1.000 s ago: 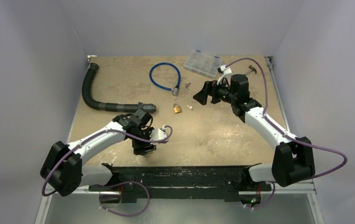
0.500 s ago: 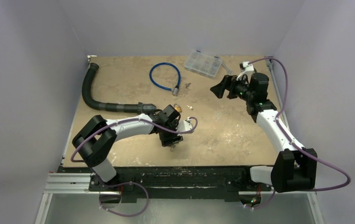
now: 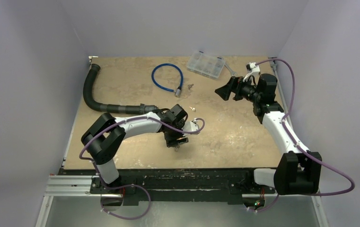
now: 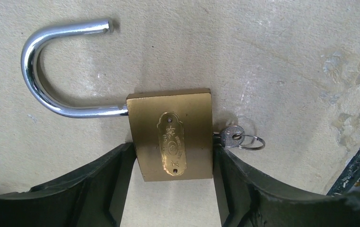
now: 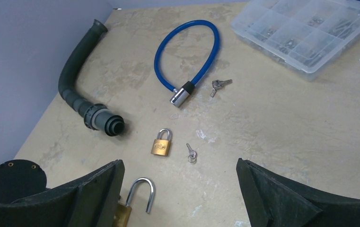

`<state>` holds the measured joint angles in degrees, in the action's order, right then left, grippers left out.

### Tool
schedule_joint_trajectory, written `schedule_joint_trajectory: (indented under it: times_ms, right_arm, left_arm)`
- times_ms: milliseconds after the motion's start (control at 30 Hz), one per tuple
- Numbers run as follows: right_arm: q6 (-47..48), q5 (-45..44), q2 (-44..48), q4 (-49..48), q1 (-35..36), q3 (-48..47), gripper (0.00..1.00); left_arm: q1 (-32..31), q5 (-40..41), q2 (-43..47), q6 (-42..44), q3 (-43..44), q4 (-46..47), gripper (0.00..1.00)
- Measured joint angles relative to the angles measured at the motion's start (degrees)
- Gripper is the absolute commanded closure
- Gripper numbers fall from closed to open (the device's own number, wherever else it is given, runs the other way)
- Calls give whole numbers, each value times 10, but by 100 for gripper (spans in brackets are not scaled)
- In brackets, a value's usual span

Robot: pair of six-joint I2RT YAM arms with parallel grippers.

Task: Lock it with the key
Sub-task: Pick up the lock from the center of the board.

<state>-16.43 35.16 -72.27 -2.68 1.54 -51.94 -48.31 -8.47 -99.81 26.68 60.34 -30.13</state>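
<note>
A brass padlock (image 4: 173,132) lies flat on the table with its steel shackle (image 4: 40,52) swung open. The key (image 4: 232,135) sits in the keyhole at the body's base, with its ring hanging free. My left gripper (image 4: 174,151) is down over the padlock, one finger pressed against each side of the brass body. In the top view the left gripper (image 3: 175,141) hides the padlock. My right gripper (image 5: 178,163) hangs open and empty, high over the table's right back. From there I see the open shackle (image 5: 142,194) beside my left finger.
A small shut padlock (image 5: 161,143) and a loose key (image 5: 190,152) lie mid-table. Behind them are a blue cable lock (image 5: 187,52) with its keys (image 5: 220,84), a black ribbed hose (image 5: 81,71) at the left, and a clear organiser box (image 5: 305,33) at the back right.
My left arm swung from the near edge out to the table's middle and settled there. My right arm drew back to the right and stayed open.
</note>
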Motion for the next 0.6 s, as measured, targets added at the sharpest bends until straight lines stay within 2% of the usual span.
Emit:
schedule_joint_trajectory:
  times_ms: [133,167,300,367,600]
  right_arm:
    - [0,18,0,0,-1,0,1]
    - [0,21,0,0,-1,0,1]
    - [0,32,0,-1,-2,3,1]
    - [-2,36,0,-4,-3,9,1]
    - [-48,45,-9,-43,-5,55,1]
  left_arm:
    - [-2,2,-9,5,11,-11,37]
    - [-2,2,-12,5,14,-14,41]
    - [-4,3,-19,5,23,-23,85]
    - [-6,4,-18,3,25,-28,100]
    - [-5,1,-16,-52,26,-8,100]
